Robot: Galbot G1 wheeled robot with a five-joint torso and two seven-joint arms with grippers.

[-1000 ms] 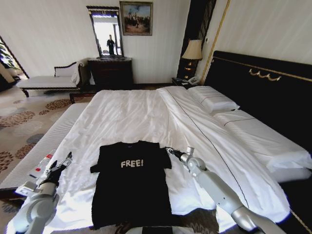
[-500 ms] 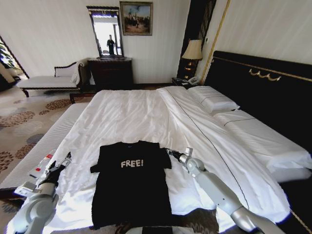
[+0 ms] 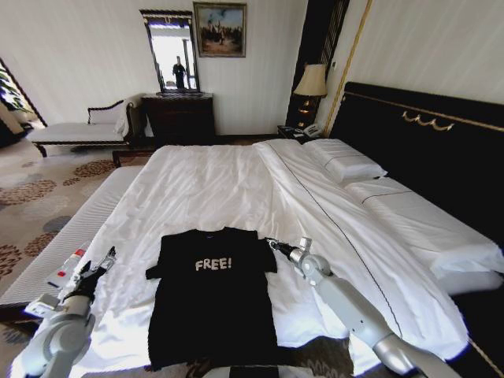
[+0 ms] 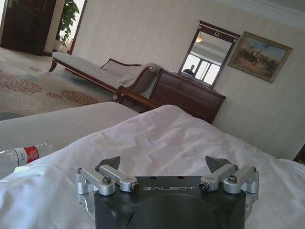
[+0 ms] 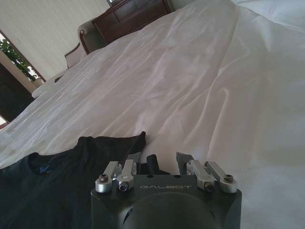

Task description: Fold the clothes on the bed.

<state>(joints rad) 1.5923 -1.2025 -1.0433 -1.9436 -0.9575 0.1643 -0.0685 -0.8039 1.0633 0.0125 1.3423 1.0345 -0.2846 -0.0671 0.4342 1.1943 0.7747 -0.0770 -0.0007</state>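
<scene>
**Right pincer closing in on the sleeve**

Since a second ago my right pincer has crept slightly toward the shirt; the shirt and my left arm have not moved.

My black short-sleeved soft-fabric T-shirt with white "FREE!" lettering lies flat and face up on the near end of the very large white-sheeted bed with its dark frame and tall black gold-trimmed headboard. Collar points away from me toward the far side, hem toward me, so its long axis runs straight out from my base. Nothing is folded yet.

My right pincer sits just beside the shirt's right sleeve, low over the sheet. In the right wrist view its fingers stand narrowly apart, the sleeve edge just ahead of them and, I judge, not yet gripped. This arm is plainly the nearer one.

My left pincer hangs well off the shirt's left sleeve, near the bed's edge, jaws spread wide and empty in its wrist view. Beyond it a clear plastic bottle with a red label lies on the pale upholstered bench.
</scene>
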